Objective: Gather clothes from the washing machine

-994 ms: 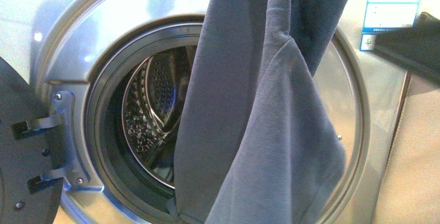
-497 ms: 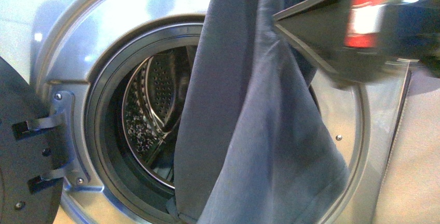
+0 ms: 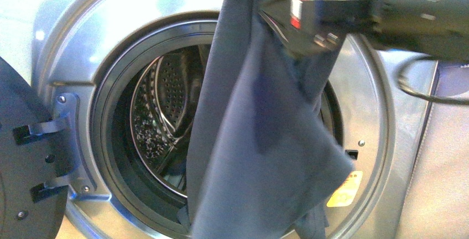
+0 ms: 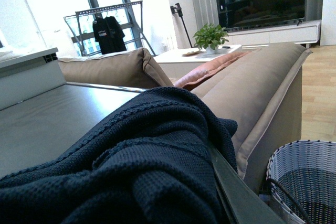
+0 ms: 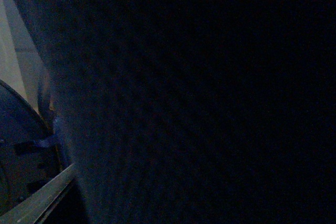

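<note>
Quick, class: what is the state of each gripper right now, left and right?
Left gripper: fingers in the clothes; closed, holding them.
Right gripper: tip against the clothes; open or closed cannot be told.

The grey metal washing machine [image 3: 83, 45] is standing with its round door [image 3: 22, 167] swung open to the left, baring the perforated steel drum [image 3: 160, 112]. A thin navy-blue garment [image 3: 260, 139] is hanging down in front of the mouth, covering its right half, its hem falling just left of the yellow sticker [image 3: 344, 189]. Its upper part is held bunched in the left gripper above the machine's flat top [image 4: 47, 124].
</note>
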`<state>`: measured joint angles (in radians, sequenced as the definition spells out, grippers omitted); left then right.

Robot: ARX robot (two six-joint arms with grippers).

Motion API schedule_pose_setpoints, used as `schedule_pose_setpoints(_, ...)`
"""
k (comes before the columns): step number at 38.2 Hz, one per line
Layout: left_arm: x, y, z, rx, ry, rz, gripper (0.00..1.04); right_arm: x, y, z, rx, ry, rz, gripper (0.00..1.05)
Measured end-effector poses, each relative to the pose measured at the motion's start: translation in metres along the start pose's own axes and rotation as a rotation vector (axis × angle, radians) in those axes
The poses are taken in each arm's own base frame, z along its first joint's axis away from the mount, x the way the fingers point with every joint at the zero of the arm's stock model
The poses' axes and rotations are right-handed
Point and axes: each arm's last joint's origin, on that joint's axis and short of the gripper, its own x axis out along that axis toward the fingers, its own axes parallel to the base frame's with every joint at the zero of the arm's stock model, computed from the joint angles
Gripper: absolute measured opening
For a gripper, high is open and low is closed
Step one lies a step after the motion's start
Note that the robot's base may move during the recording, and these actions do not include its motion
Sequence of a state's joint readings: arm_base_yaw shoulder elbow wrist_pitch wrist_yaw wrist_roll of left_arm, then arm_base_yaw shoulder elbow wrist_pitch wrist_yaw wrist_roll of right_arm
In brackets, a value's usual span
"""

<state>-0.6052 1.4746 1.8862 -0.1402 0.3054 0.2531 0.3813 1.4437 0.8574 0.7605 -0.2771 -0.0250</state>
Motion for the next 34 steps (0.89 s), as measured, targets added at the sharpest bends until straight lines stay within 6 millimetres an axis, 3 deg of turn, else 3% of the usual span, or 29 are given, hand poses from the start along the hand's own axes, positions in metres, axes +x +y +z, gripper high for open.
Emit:
schedule_pose_setpoints(14,0.000,0.000,0.000,0.000,0.000,0.000,0.07,0.022,0.021,0.000,0.104,-0.015,0.042,0.97)
schedule_pose_setpoints(23,0.000,0.000,0.000,0.000,0.002,0.006,0.07,0.036,0.017,-0.006,0.113,-0.012,-0.042,0.97)
schedule_pose_setpoints(29,0.000,0.000,0.000,0.000,0.002,0.006,0.07,0.041,0.014,-0.009,0.111,-0.029,-0.124,0.76)
schedule_pose_setpoints(34,0.000,0.000,0.000,0.000,0.002,0.006,0.07,0.039,0.013,-0.004,0.106,-0.078,-0.159,0.48)
